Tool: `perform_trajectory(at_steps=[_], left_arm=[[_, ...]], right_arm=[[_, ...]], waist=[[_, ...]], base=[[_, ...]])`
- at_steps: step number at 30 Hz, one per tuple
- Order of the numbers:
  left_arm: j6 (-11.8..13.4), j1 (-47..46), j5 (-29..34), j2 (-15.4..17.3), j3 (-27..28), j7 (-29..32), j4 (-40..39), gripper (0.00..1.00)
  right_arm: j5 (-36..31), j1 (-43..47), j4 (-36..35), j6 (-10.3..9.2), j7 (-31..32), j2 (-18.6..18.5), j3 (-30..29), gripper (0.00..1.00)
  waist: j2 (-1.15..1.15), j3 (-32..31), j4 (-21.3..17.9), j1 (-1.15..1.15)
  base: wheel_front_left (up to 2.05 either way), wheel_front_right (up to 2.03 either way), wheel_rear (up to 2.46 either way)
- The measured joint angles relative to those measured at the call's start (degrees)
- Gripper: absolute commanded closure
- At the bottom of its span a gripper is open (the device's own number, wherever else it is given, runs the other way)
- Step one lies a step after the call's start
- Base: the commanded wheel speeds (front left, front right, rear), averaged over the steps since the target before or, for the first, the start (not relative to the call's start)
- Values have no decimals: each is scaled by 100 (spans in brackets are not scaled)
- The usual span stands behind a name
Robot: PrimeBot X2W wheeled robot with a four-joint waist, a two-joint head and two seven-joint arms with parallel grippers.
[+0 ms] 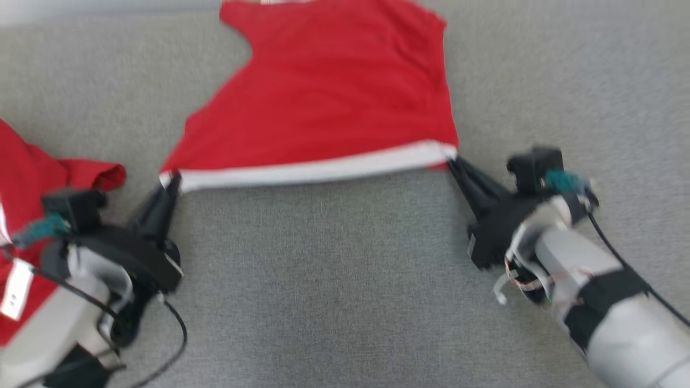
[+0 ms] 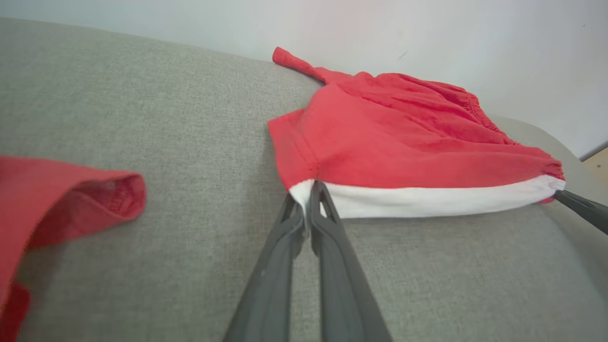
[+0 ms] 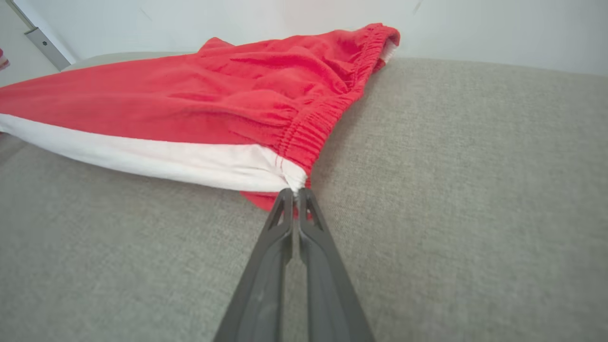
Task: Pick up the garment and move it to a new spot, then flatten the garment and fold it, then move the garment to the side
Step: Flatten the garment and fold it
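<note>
The garment (image 1: 329, 91) is a pair of red shorts with a white band along its near edge, spread on the grey cushion. My left gripper (image 1: 171, 180) is shut on the near left corner of the white band (image 2: 306, 192). My right gripper (image 1: 452, 160) is shut on the near right corner, by the elastic waistband (image 3: 295, 187). The band is stretched taut between both grippers. The far end of the garment (image 2: 380, 123) rests against the pale wall; in the right wrist view its red cloth (image 3: 213, 104) bunches at the waistband.
Another red cloth (image 1: 32, 178) with a white tag lies at the left, close to my left arm; its sleeve-like opening (image 2: 109, 194) faces the left gripper. The grey cushion (image 1: 334, 280) stretches wide in front. A pale wall (image 2: 427, 33) stands behind.
</note>
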Motion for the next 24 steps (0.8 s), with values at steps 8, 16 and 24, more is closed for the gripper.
perform_trajectory(at_steps=[8,16,24], left_arm=[[0,839,-116,-189,-121,-44,-10,100],[160,1689,-113,-249,-377,-53,-109,100],[421,2342,3,-235,-659,-82,-214,100]], right_arm=[[-63,816,-42,22,-41,-264,247,100],[46,1757,-120,22,-89,-387,313,100],[258,2635,-322,9,-90,-474,339,100]], waist=[[0,-658,-22,-1],[-1,-1334,-25,-1],[-1,-1929,-20,-1]], base=[[0,0,0],[0,0,0],[0,0,0]])
